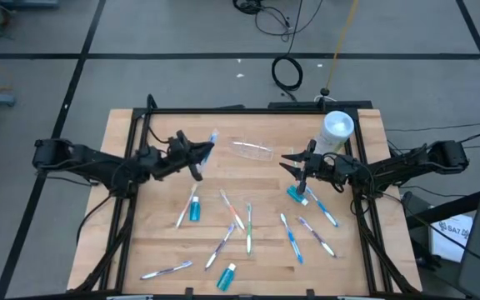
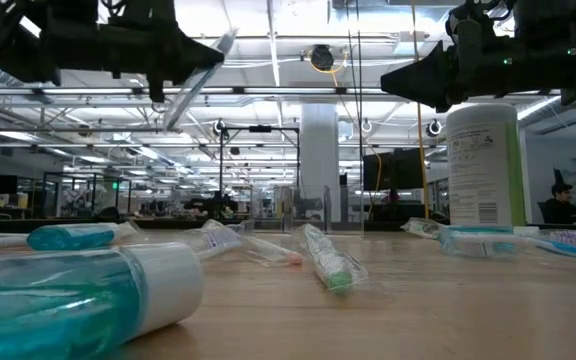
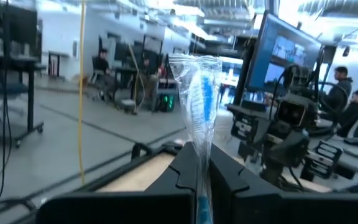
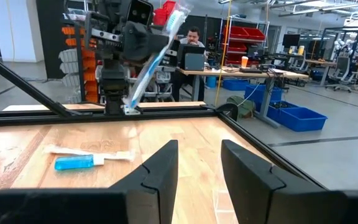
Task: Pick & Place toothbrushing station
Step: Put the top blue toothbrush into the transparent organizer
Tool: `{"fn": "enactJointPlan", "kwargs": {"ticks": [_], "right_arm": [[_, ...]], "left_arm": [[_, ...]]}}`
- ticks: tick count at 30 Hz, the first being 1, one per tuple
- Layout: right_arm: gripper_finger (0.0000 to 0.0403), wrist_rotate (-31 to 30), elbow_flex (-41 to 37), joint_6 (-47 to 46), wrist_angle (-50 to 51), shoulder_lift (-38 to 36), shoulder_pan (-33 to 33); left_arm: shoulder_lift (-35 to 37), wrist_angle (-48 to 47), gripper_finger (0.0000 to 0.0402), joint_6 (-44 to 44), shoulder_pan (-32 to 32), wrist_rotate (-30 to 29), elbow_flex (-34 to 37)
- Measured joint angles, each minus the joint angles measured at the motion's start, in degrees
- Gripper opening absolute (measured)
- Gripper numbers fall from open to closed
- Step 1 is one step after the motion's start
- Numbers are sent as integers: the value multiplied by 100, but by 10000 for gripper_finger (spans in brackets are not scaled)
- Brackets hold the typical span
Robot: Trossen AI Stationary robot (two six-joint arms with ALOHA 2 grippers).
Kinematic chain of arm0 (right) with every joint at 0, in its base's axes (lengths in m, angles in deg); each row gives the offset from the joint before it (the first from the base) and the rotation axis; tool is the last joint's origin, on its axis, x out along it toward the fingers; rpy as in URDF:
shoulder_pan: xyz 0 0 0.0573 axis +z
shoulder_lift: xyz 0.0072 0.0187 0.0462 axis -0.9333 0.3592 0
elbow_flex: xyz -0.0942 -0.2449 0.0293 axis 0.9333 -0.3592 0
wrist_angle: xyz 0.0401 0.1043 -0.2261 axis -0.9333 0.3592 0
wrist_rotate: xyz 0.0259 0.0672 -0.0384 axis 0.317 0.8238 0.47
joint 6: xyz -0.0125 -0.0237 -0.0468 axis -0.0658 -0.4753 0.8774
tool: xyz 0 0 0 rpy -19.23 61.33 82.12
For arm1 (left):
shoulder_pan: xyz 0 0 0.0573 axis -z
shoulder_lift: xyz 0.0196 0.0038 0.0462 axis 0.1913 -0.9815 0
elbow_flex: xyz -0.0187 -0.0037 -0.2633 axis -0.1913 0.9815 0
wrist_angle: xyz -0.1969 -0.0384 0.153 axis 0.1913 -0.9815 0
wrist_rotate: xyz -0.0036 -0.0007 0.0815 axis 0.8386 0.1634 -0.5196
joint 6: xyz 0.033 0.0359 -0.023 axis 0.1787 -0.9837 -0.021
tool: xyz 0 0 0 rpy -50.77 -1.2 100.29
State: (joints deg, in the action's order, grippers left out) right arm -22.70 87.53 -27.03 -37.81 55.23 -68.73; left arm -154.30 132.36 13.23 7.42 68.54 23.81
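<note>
High view shows the left gripper [image 1: 207, 150] raised above the table [image 1: 157, 242], its jaws clenched on a wrapped toothbrush [image 1: 212, 138] that sticks up and out past the fingertips. A clear holder with compartments stands upright just beside that gripper, between it and the right gripper [image 1: 294, 162], and serves as the landmark here. The right gripper hangs on the far side of the holder from the left one, jaws apart and grasping nothing, close to a white canister [image 1: 337, 127]. More toothbrushes [image 1: 238, 218] and small blue tubes [image 1: 194, 210] lie scattered on the table, nearer the front edge than the holder.

The main risk seems to be the grip itself. In the left wrist view the jaws pinch the brush only near its head through loose plastic wrap, so the toothbrush [image 3: 199, 99] could slide or swivel if the arm swings quickly. The holder is the likely target, and it stands upright; a brush pushed at it would probably tip it over or knock it toward the right gripper. The two arms are also fairly near each other around the holder, so a reach by both at once could bring them into contact. A drop from this height could send the brush bouncing among the others.
</note>
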Motion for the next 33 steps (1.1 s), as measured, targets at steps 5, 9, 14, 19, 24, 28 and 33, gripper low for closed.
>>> {"fn": "enactJointPlan", "kwargs": {"ticks": [5,9,14,19,24,28,33], "right_arm": [[114,-2,0,-9,-1,0,-64],[114,-2,0,-9,-1,0,-66],[114,-2,0,-9,-1,0,-66],[114,0,0,-9,3,2,-66],[114,0,0,-11,18,2,-64],[114,2,0,-11,61,2,-62],[114,0,0,-11,142,2,-62]], "left_arm": [[-886,1543,6,-231,-254,-2,-42],[-1540,1818,5,-74,-574,117,-468],[-2389,1659,7,-974,-914,868,-1435],[-3024,1274,5,-1317,-1240,961,-2331],[-3531,1103,4,-1250,-1597,1204,-2718],[-3865,1126,6,-823,-1859,1299,-2721],[-4200,1127,5,-598,-2094,1809,-2721]]}}
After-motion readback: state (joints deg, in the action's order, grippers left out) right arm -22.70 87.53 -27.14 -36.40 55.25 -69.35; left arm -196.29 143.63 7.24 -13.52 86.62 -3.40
